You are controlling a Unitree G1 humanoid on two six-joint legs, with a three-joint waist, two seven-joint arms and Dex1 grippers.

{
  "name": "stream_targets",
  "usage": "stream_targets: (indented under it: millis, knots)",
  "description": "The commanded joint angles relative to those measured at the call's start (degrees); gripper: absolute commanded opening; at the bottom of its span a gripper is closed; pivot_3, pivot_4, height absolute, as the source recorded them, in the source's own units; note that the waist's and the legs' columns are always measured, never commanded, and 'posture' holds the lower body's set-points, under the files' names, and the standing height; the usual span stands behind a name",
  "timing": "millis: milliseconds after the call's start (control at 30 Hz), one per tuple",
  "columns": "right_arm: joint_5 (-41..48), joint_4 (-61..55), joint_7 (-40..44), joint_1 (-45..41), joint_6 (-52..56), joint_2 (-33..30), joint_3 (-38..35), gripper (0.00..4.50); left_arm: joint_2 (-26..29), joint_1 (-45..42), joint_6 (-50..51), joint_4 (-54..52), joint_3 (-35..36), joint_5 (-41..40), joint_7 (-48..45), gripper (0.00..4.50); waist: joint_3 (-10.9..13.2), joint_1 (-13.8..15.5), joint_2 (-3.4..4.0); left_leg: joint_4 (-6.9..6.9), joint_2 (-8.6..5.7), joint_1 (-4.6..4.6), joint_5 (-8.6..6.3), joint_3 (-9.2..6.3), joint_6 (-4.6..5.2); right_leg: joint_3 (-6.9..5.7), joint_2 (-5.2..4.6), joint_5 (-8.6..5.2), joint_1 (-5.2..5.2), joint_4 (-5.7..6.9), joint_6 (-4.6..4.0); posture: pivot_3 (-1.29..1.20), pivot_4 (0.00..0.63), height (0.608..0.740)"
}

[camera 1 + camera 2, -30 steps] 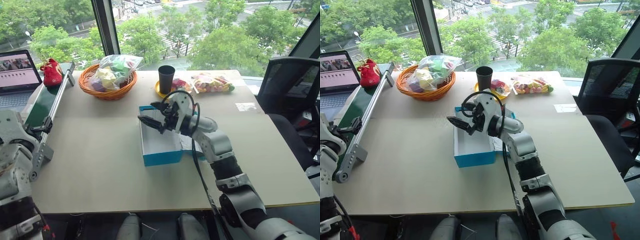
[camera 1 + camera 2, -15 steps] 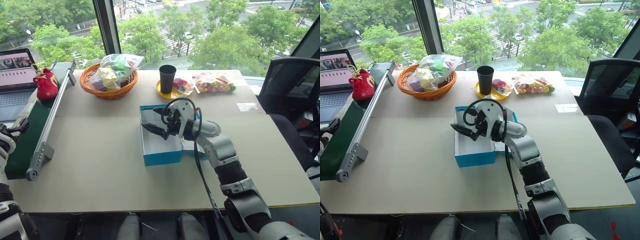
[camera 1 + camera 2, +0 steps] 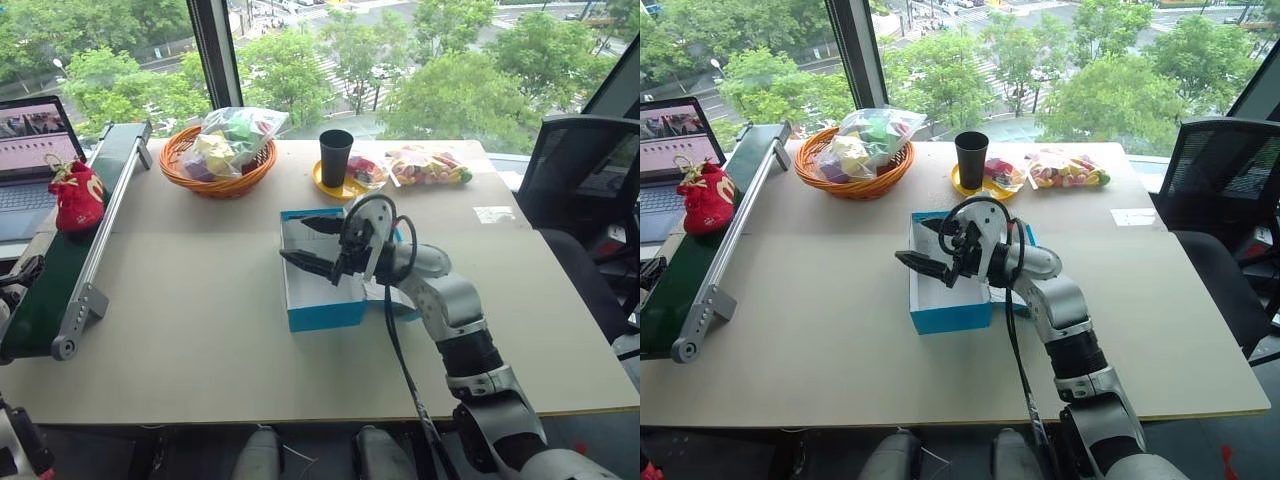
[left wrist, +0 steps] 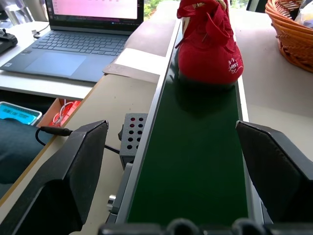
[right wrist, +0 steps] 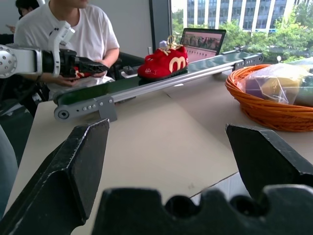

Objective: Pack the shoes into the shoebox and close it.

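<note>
The right gripper (image 3: 318,245) reaches leftward over the open blue shoebox (image 3: 320,292) on the table (image 3: 200,330), jaws spread and empty. The left gripper (image 4: 176,161), jaws spread, lines up along the green conveyor belt (image 4: 195,161) toward a red shoe (image 4: 208,46) farther along it.

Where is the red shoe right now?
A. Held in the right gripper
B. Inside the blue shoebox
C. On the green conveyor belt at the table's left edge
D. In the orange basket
C: the red shoe sits on the green conveyor belt, apart from the open shoebox.
</note>
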Motion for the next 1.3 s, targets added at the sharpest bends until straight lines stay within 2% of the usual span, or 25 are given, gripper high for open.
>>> stream_targets:
  millis: [33, 333, 600, 733, 767, 800, 933, 1100, 1167, 1233, 1300]
  knots:
    - [1.50, -2.36, -0.45, -0.48, 0.17, 0.84, -0.83, 4.50, 1.71, -2.35, -3.71, 1.51, -0.74, 0.28, -2.14, 4.48, 0.00, -0.01, 0.00, 0.00, 0.00, 0.00, 0.00, 0.00, 0.00, 0.00, 0.00, 0.00, 0.00, 0.01, 0.00, 0.00, 0.150, 0.734]
    - [1.27, -2.74, -1.50, -0.48, 0.81, 0.41, -0.74, 4.50, 1.00, -4.27, -6.03, 4.65, -1.99, 0.52, -1.61, 4.48, 0.00, -0.06, -0.01, -0.01, 0.01, 0.00, 0.00, 0.01, 0.00, 0.00, 0.01, 0.00, -0.02, 0.03, 0.00, 0.00, 0.150, 0.734]
    - [1.37, -2.88, -1.74, -0.78, 0.86, -0.29, -1.03, 4.50, 0.72, -4.08, -4.48, 6.54, -2.42, 0.33, -1.44, 4.48, -0.01, -0.07, -0.01, 0.01, 0.01, 0.00, 0.00, 0.01, 0.00, 0.00, 0.01, 0.00, -0.02, 0.03, 0.00, 0.00, 0.150, 0.734]
    - [1.51, -3.27, -1.96, -1.09, 1.07, -0.44, -0.96, 4.50, 0.43, -3.80, -1.79, 8.07, -0.48, -1.74, -0.10, 4.48, -0.01, -0.09, -0.01, 0.01, 0.01, 0.00, 0.00, 0.01, 0.00, 0.00, 0.01, 0.00, -0.02, 0.04, 0.00, 0.00, 0.150, 0.734]
    - [1.36, -3.41, -1.98, -1.09, 1.04, -0.57, -0.83, 4.50, 0.38, -3.39, -1.32, 8.23, -0.31, -1.90, 0.00, 3.94, -0.01, -0.10, -0.01, 0.01, 0.01, 0.00, 0.00, 0.01, 0.00, 0.00, 0.01, 0.00, -0.02, 0.04, 0.00, 0.00, 0.150, 0.734]
    - [1.20, -3.49, -2.01, -1.12, 1.02, -0.67, -0.68, 4.50, 0.33, -3.08, -1.15, 8.28, -0.22, -1.91, 0.26, 3.81, 0.00, -0.08, -0.01, 0.01, 0.01, 0.01, 0.00, 0.01, 0.00, 0.00, 0.01, 0.00, -0.02, 0.04, 0.00, 0.00, 0.150, 0.734]
    - [1.57, -3.90, -2.04, -0.91, 1.50, -0.84, -0.53, 4.50, -0.06, -2.30, -1.06, 7.42, -0.23, -2.10, -0.06, 2.32, -0.01, -0.02, -0.01, 0.00, 0.04, 0.08, 0.00, 0.01, 0.01, 0.00, 0.03, 0.00, 0.00, 0.11, 0.00, 0.00, 0.150, 0.734]
    - [1.36, -3.48, -1.94, -0.89, 1.76, -0.53, -0.08, 4.50, -0.23, -2.48, -1.73, 4.24, -0.13, -2.75, -0.16, 0.82, -0.01, 0.08, -0.01, 0.00, 0.06, 0.11, 0.01, 0.01, 0.01, 0.00, 0.05, -0.01, 0.02, 0.11, 0.00, 0.00, 0.150, 0.734]
    - [1.43, -3.43, -1.98, -0.91, 1.93, -0.47, -0.07, 4.50, -0.22, -3.42, -1.92, 1.80, 0.37, -3.46, 0.41, 0.43, -0.01, 0.23, -0.02, 0.00, 0.06, 0.07, 0.00, 0.01, 0.01, -0.02, 0.05, -0.01, 0.01, 0.10, 0.00, 0.00, 0.150, 0.734]
    - [2.06, -3.74, -2.10, -0.89, 2.67, -0.42, -0.38, 4.50, -0.71, -4.41, -0.54, -3.32, 0.41, -4.75, -0.15, 0.43, -0.02, 0.44, -0.15, 0.03, 0.05, 0.00, 0.01, 0.00, 0.00, -0.03, 0.04, -0.01, 0.00, 0.08, 0.00, 0.00, 0.150, 0.734]
    - [4.77, -4.21, -3.15, -1.40, 5.29, 0.25, -2.33, 4.50, -2.48, -5.07, 4.40, -13.04, 0.57, -7.83, -0.59, 0.43, 0.00, 0.50, -0.43, 0.06, 0.05, -0.05, 0.01, -0.02, 0.00, -0.07, 0.03, 0.00, -0.01, 0.08, -0.01, 0.00, 0.150, 0.734]
